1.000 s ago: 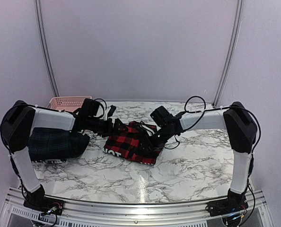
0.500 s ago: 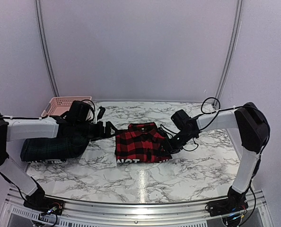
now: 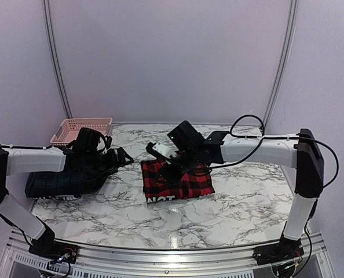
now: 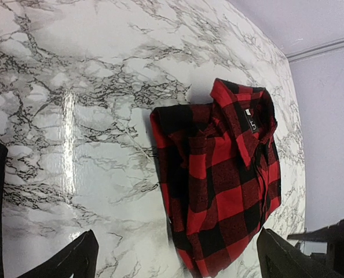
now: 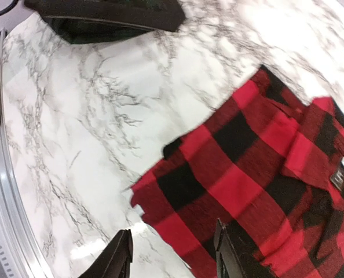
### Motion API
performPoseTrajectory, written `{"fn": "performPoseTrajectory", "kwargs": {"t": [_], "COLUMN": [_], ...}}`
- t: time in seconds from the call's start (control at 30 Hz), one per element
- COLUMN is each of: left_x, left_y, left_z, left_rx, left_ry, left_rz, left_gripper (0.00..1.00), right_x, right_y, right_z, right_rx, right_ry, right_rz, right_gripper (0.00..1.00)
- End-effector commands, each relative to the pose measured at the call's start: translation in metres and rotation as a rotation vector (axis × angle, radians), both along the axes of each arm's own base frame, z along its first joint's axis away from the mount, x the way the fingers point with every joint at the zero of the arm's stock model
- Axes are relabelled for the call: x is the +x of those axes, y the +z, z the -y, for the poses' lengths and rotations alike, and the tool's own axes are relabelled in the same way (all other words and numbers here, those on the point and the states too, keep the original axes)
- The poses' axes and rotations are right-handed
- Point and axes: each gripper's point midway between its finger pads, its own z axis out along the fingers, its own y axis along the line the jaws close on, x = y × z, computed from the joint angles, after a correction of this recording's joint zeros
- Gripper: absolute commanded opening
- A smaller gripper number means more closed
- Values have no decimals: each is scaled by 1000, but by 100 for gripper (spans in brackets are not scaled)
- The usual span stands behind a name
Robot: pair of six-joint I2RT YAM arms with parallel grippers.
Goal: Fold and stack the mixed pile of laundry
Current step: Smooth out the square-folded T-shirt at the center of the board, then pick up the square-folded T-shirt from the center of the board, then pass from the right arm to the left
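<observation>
The red-and-black checked shirt (image 3: 180,180) lies folded flat mid-table, white lettering along its near edge; it also shows in the left wrist view (image 4: 224,185) and the right wrist view (image 5: 259,174). My right gripper (image 3: 167,165) hovers over the shirt's far-left part, jaws apart with nothing between them (image 5: 173,255). My left gripper (image 3: 119,157) is left of the shirt, wide open and empty (image 4: 178,263), clear of the cloth. A dark green plaid garment (image 3: 59,180) lies bunched at the left under the left arm.
A pink lattice basket (image 3: 82,128) stands at the back left corner. The marble table (image 3: 241,202) ends in a metal rail along the near edge. The right arm's cable loops above the table at the back right.
The right gripper has swung from the shirt's right edge to above its far-left part, jaws a little narrower. The shirt now lies squarer. The left gripper has drawn back slightly to the left.
</observation>
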Motion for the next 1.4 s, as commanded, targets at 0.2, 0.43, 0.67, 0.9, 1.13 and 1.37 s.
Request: {"fn": "performPoseTrajectory", "kwargs": {"t": [0.2,0.43,0.67,0.9,1.13,1.37], "left_x": [1,-4,-6,-2,0,13], "left_y": [-23,-41,-54,-48,-41,-23], "left_z": [-6,-9,-9,6,39,64], "left_rx": [-29,-21,-55,-107,-155,-331], "left_ry": [117,138,183,140,79,99], "left_rz": [-95,-144,-188,-188,-205,-184], "left_gripper": [99,99,99,96,99,99], "right_x": [-28,-28,-28,-6,12,13], "right_y": [-54,-93,-117,-44,6,4], "right_z": [-64,-62,-48,-64,-60,-57], "right_rx": [-132,-243,-327,-170,32,45], "right_ry": [159,174,184,141,87,96], "right_rz": [106,133,164,286,247,229], "right_gripper": [40,43,21,0,0,0]}}
